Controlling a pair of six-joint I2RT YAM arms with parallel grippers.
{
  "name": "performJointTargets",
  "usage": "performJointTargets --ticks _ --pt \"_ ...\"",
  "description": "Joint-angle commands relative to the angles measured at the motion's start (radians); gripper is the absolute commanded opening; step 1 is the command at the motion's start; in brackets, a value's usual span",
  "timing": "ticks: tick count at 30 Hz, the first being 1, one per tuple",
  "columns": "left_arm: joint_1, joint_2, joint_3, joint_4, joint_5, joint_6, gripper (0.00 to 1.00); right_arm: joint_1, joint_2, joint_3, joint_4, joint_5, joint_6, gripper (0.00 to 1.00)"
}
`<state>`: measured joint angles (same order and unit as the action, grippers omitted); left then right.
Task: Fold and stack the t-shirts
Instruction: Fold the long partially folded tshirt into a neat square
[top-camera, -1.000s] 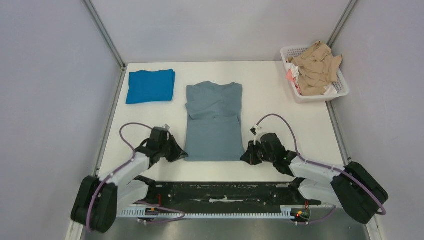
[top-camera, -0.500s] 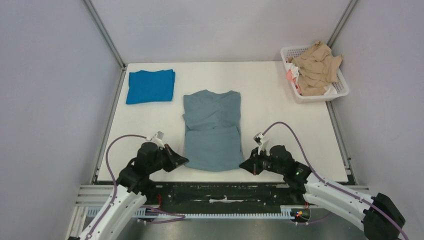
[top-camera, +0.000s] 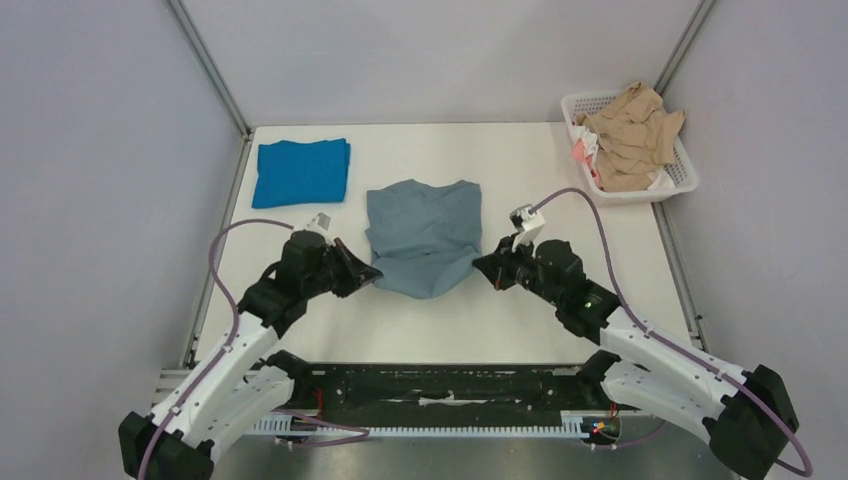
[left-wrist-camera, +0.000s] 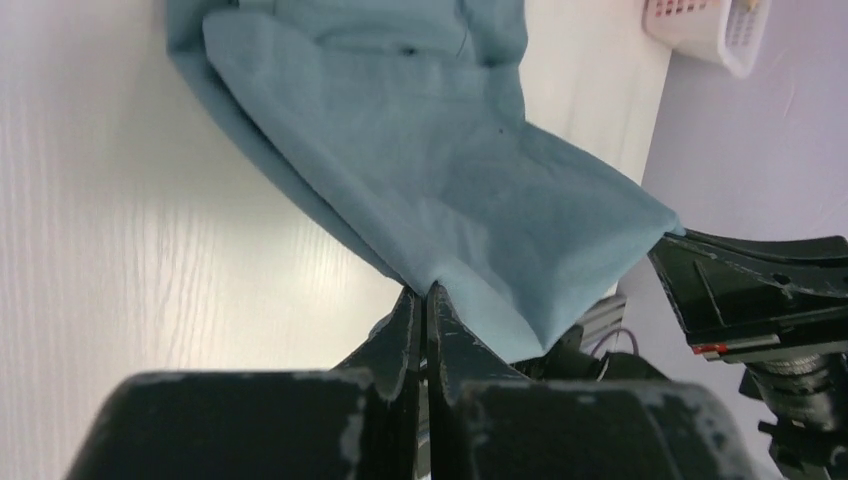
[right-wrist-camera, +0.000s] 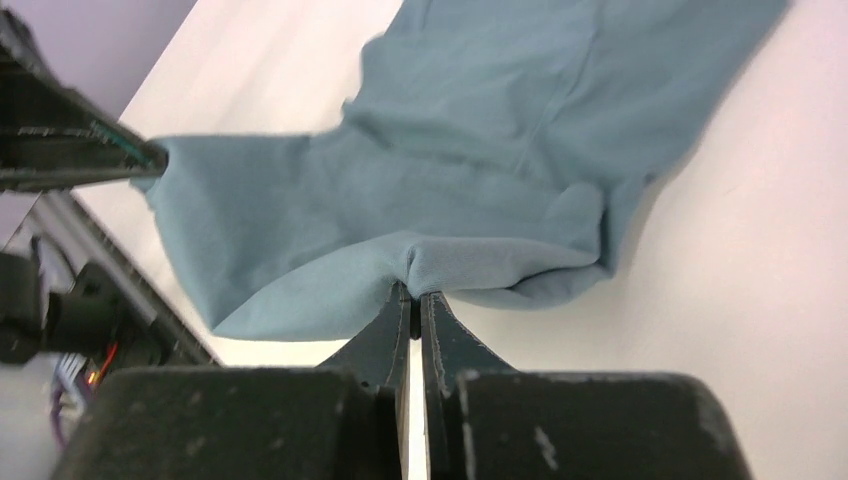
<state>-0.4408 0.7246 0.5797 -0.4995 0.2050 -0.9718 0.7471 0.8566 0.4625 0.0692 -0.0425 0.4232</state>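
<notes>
Both jaws: clenched on grey shirt (top-camera: 425, 225) hem
L gripper (top-camera: 372, 272) / R gripper (top-camera: 478, 265): opposite near corners
Axis: near-far, collar beyond grippers
Blue shirt (top-camera: 300, 172): far left, L nearer

From overhead, the raised near hem of the grey-blue t-shirt (top-camera: 425, 235) hides its own underside and the bench (top-camera: 560, 310) under it. The tan cloth (top-camera: 625, 135) heaped in the basket (top-camera: 640, 193) buries whatever lies lower; a pink and white scrap peeks out, too small to name. The left wrist view cuts the shirt's far end off at the top, and the right pincer (left-wrist-camera: 672, 245) there runs off the right edge. In the right wrist view the left pincer (right-wrist-camera: 140, 160) is clipped by the left edge, and the lower left corner is blurred.
</notes>
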Motion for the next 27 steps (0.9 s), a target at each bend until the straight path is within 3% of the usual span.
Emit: performJointTargets --ticks 1,10,21,27 --pt "0.007 0.124 0.128 0.093 -0.092 0.066 0.02 -0.110 0.082 0.149 0.035 0.046 -0.064 0.00" --pt "0.088 0.382 0.373 0.137 -0.190 0.128 0.02 -0.237 0.304 0.388 0.067 -0.041 -0.124 0.00" --pt "0.202 0.736 0.588 0.198 -0.097 0.176 0.02 -0.353 0.571 0.551 0.152 -0.172 -0.088 0.00" --pt "0.222 0.921 0.691 0.228 -0.128 0.179 0.02 -0.370 0.751 0.640 0.225 -0.211 -0.114 0.00"
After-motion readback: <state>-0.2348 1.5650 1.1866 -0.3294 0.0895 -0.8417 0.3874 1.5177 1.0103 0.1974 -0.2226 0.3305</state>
